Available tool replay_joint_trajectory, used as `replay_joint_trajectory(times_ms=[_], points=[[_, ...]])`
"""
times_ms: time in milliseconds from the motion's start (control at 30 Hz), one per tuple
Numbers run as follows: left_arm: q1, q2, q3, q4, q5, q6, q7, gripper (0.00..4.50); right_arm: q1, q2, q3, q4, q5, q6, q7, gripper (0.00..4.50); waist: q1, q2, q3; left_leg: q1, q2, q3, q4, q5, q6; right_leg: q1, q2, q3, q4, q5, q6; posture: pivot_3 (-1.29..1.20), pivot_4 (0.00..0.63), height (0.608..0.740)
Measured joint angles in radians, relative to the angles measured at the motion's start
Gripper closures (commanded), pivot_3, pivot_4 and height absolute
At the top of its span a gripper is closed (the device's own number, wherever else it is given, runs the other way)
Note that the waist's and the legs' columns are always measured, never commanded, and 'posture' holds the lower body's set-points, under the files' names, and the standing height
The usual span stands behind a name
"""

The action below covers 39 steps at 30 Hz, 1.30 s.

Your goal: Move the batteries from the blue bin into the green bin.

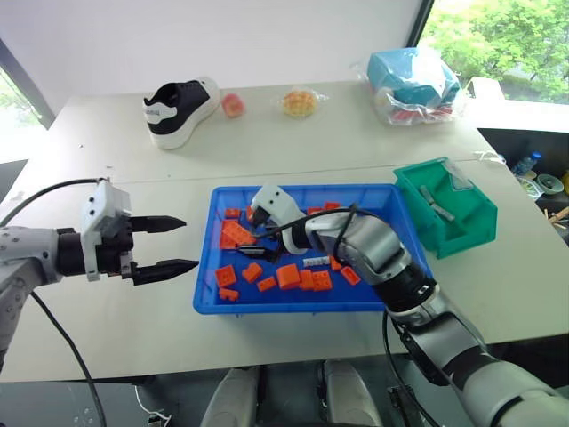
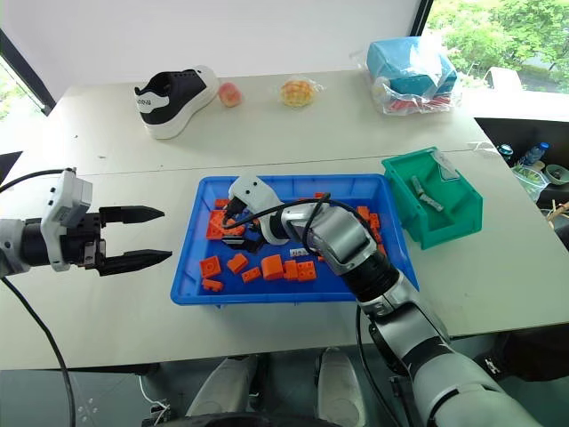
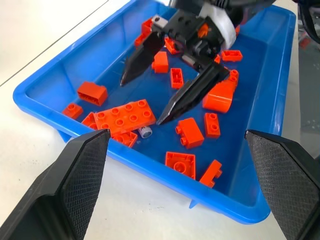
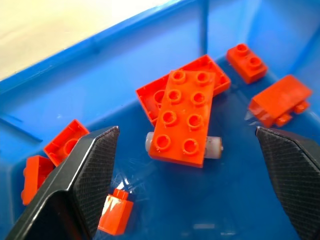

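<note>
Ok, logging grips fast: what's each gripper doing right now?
Left gripper: open, holding nothing, beside the blue bin.
Right gripper: open, empty, inside the bin.

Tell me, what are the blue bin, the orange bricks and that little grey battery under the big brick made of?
The blue bin looks like glossy moulded plastic: it shines and has a smooth rolled rim. The orange bricks look like hard plastic too, with neat round studs and an even colour. The battery seems to be metal, perhaps in a thin wrap; its pale grey end is smooth, but most of it is hidden.

Green bin (image 1: 449,209) just right of blue bin (image 1: 206,301).
</note>
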Motion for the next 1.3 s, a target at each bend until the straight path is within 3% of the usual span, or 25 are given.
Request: replay_joint_trajectory(times_ms=[133, 233, 333, 667, 867, 1067, 1300], points=[[-0.002, 0.0, 0.0, -0.001, -0.011, 0.011, 0.006, 0.0, -0.003, 0.032, 0.022, 0.068, -0.058, -0.059, 0.019, 0.04, -0.001, 0.0, 0.0, 0.0, 0.0, 0.001, 0.0, 0.0, 0.0, -0.002, 0.0, 0.001, 0.003, 0.0, 0.0, 0.0, 0.15, 0.73], [-0.015, 0.0, 0.0, 0.0, -0.017, 0.013, 0.01, 0.0, -0.004, 0.049, 0.024, 0.122, -0.105, -0.108, 0.025, 0.87, -0.001, 0.0, 0.0, 0.0, 0.0, 0.001, 0.0, 0.0, -0.001, -0.005, 0.0, 0.001, 0.008, 0.0, 0.0, 0.0, 0.15, 0.73], [-0.021, 0.0, -0.001, 0.005, -0.018, 0.013, 0.015, 0.0, -0.004, 0.062, 0.013, 0.136, -0.119, -0.127, 0.029, 2.33, -0.001, 0.0, 0.0, 0.0, 0.0, 0.002, 0.0, 0.001, -0.001, -0.007, -0.001, 0.001, 0.012, 0.0, 0.0, 0.0, 0.15, 0.73], [-0.05, -0.004, -0.009, 0.028, -0.016, 0.011, 0.017, 0.0, -0.004, 0.078, -0.052, 0.13, -0.119, -0.095, 0.062, 2.33, -0.001, 0.0, 0.0, 0.0, 0.0, 0.002, 0.0, 0.001, -0.001, -0.008, -0.001, 0.001, 0.012, 0.0, 0.0, 0.0, 0.15, 0.73], [-0.071, -0.007, -0.041, 0.039, -0.014, 0.006, 0.019, 0.0, 0.005, 0.02, -0.07, 0.059, -0.12, -0.074, 0.081, 2.33, 0.0, 0.0, 0.0, 0.0, 0.0, 0.002, 0.0, 0.001, -0.001, -0.007, -0.001, 0.001, 0.012, 0.0, 0.0, 0.0, 0.15, 0.73], [-0.084, -0.011, -0.046, 0.039, -0.015, 0.003, 0.023, 0.0, 0.112, -0.167, -0.14, -0.147, -0.103, 0.023, 0.103, 2.33, 0.006, 0.0, 0.0, -0.002, -0.001, 0.002, 0.0, 0.001, -0.001, -0.008, -0.002, 0.001, 0.011, 0.0, 0.0, 0.0, 0.15, 0.73], [-0.093, -0.036, -0.068, 0.024, -0.019, 0.007, 0.028, 0.0, 0.127, -0.424, -0.464, -0.326, -0.053, 0.144, 0.1, 2.33, 0.007, 0.0, 0.0, -0.002, 0.0, 0.003, 0.0, 0.001, -0.001, -0.008, -0.003, 0.001, 0.011, 0.0, 0.0, 0.0, 0.15, 0.73]])
